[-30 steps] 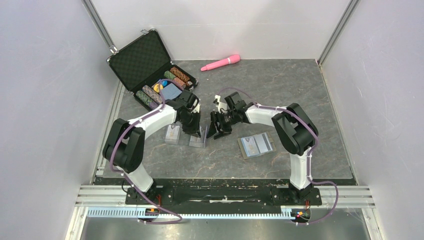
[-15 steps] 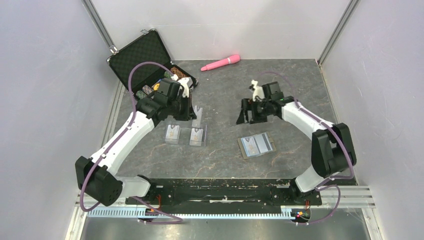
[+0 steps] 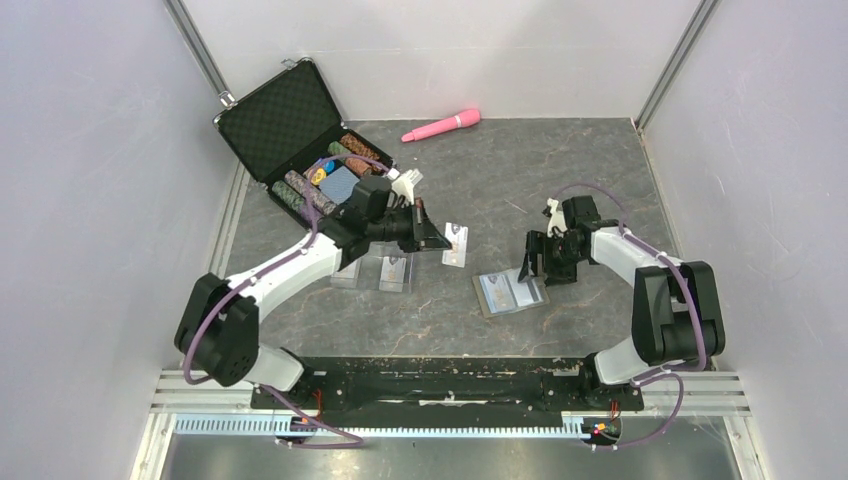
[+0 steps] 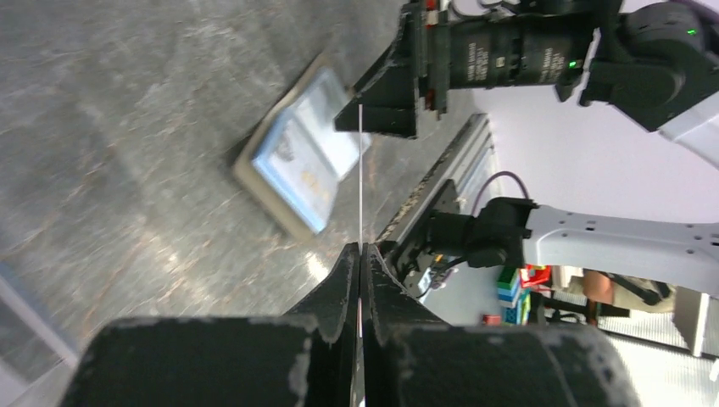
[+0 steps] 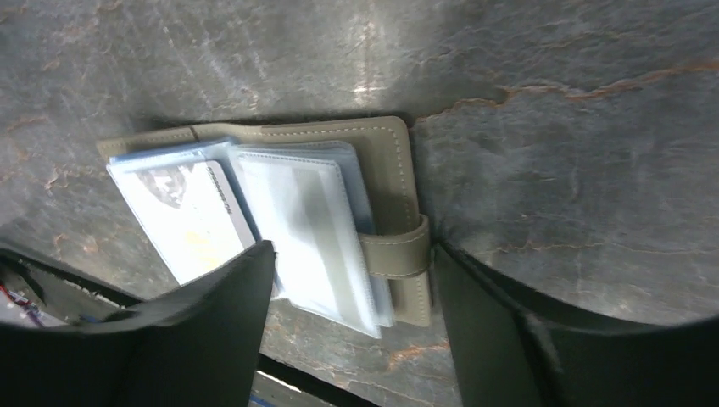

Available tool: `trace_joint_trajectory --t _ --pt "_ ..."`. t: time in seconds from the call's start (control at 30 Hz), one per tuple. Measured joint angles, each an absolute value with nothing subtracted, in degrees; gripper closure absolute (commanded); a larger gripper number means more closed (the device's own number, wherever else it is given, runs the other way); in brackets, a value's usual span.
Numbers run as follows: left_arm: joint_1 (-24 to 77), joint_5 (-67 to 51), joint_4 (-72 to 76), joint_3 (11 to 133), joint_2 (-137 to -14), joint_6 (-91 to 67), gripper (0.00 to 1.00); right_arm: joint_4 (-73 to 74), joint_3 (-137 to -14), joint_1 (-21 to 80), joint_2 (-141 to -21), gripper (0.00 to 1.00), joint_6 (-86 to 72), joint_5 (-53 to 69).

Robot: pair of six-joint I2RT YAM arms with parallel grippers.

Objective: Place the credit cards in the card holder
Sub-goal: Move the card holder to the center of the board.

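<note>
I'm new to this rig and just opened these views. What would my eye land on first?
The left tool, mid-table, pinches a pale card by its edge. To its right, the open right tool hangs over the opened khaki card holder. At back left, a black case of poker chips stands open, a pink object nearby.

walls (image 3: 430, 50): plain white; table (image 3: 590, 160): dark grey marbled; corner posts (image 3: 203, 50): aluminium

Four credit cards (image 3: 395, 272), one card holder (image 3: 512, 292)
</note>
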State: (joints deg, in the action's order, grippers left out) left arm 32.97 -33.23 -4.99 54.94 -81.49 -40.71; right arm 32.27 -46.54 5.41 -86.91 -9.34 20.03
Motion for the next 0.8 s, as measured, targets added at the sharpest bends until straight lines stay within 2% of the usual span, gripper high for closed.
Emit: trace_joint_trajectory --t 0.07,0.2,0.43,0.8 --pt "34.35 -33.71 -1.67 54.94 -83.18 -42.81 0.98 31.29 -45.28 5.39 -86.54 0.42 -9.74 21.65" --pt "36.18 -34.24 1.28 54.94 -86.02 -45.65 0.98 29.71 -42.35 5.87 -85.76 0.48 -11.84 26.37" --pt "36.91 -34.13 -0.99 54.98 -91.2 -46.5 0.98 26.89 -38.39 9.47 -85.86 0.51 -16.95 34.3" --pt "38.13 -36.16 -3.33 56.82 -101.49 -44.99 0.98 25.5 -38.3 10.66 -87.96 0.58 -18.79 36.29"
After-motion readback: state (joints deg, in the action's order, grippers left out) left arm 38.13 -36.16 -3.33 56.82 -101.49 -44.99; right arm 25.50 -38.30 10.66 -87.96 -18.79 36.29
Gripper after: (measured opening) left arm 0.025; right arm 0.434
